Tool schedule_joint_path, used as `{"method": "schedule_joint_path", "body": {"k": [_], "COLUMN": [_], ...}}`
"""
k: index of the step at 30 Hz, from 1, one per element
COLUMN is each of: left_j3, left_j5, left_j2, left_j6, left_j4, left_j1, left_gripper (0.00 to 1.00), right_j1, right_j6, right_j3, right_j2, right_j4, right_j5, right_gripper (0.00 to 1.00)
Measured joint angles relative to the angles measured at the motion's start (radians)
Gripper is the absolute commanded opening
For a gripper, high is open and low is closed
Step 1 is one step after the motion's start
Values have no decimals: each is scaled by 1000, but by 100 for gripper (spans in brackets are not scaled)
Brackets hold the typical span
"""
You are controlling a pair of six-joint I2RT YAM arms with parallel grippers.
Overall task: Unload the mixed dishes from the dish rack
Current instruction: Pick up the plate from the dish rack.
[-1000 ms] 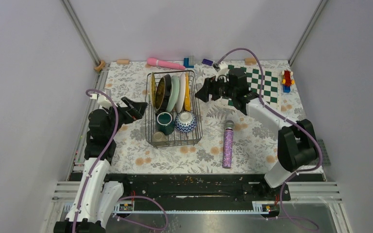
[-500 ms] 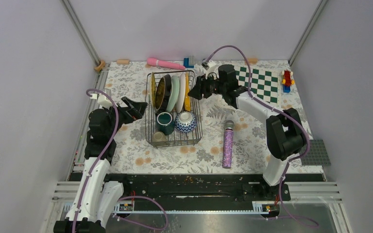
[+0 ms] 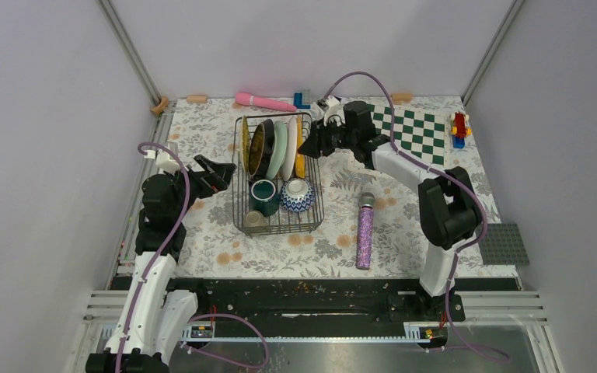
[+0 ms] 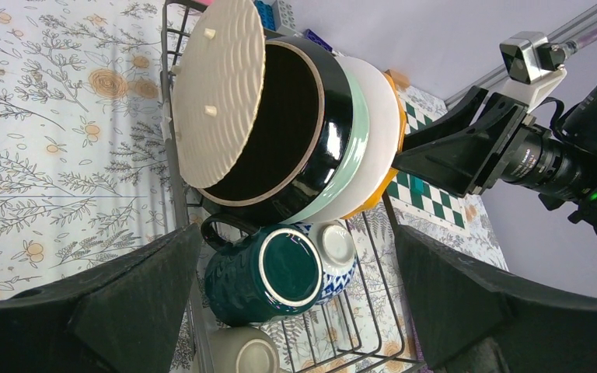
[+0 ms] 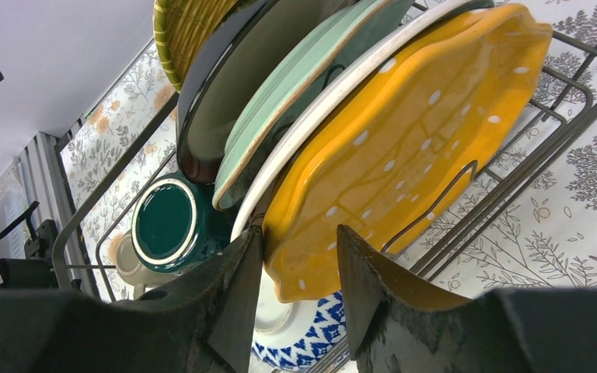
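Observation:
The black wire dish rack (image 3: pixel 315 203) stands mid-table with several upright plates: ribbed yellow-green (image 3: pixel 246 144), dark (image 3: pixel 262 148), pale green (image 3: pixel 277 149), white (image 3: pixel 289 148) and yellow (image 3: pixel 300 154). In front of them lie the teal mug (image 3: pixel 264 194), patterned bowl (image 3: pixel 297 194) and small greyish cup (image 3: pixel 255 219). My right gripper (image 3: pixel 308 145) is partly closed at the rack's right side. In the right wrist view it (image 5: pixel 299 264) straddles the lower edge of the yellow plate (image 5: pixel 404 148). My left gripper (image 3: pixel 216 175) is wide open and empty, left of the rack, facing the mug (image 4: pixel 276 272).
A glittery purple cylinder (image 3: pixel 365 231) lies right of the rack. The green-white checkered board (image 3: pixel 416 134) is at the back right, with a red-yellow toy (image 3: pixel 459 124) beside it. A pink object (image 3: pixel 264 101) and blue bricks (image 3: pixel 301 99) lie behind the rack.
My right arm has moved a little left beside the rack, and its partly closed jaws now sit around the yellow plate's edge. The left arm has not moved.

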Motion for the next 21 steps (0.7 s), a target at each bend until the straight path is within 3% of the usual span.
{"method": "schedule_joint_path", "body": {"k": [12, 21], "left_j3": [0, 0], "left_j5": [-5, -10], "left_j2": [0, 0], "left_j6": [0, 0], "left_j4": [0, 0], "left_j1": [0, 0], "left_gripper": [99, 99], "right_j1": [20, 48], "right_j6": [10, 51], "right_j3": [7, 7], "right_j2": [29, 42], "right_j4": [5, 43], "right_j5": [6, 101], "right_gripper": [50, 53]}}
